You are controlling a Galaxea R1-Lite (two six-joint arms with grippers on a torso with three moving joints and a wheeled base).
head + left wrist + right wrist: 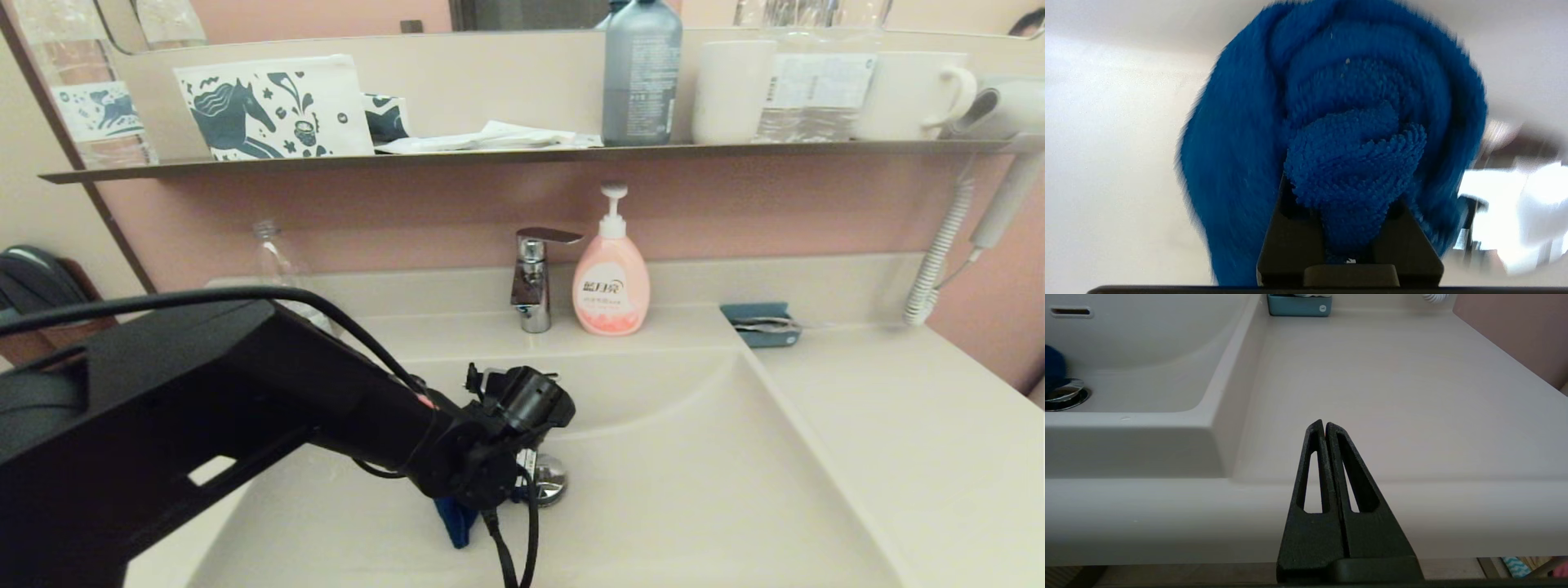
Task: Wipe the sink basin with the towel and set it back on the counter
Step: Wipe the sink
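Observation:
A bunched blue towel [1331, 102] is pinched between the black fingers of my left gripper [1349, 204], which is shut on it. In the head view the left arm reaches down into the cream sink basin [694, 490]. Only a corner of the towel [455, 523] shows below the wrist, just left of the chrome drain plug [549, 480]. The counter [914, 425] lies flat to the right of the basin. My right gripper [1325, 424] is shut on nothing and sits at the counter's [1392, 396] front edge, outside the head view. From there the basin [1147, 355], drain plug [1063, 394] and towel [1053, 367] show.
A chrome faucet [535, 278] and a pink soap bottle [611, 278] stand behind the basin. A small teal tray [759, 324] sits at the counter's back. The dark shelf [522, 153] above carries a bottle, cups and a pouch. A hair dryer [996, 163] with a coiled cord hangs at the right.

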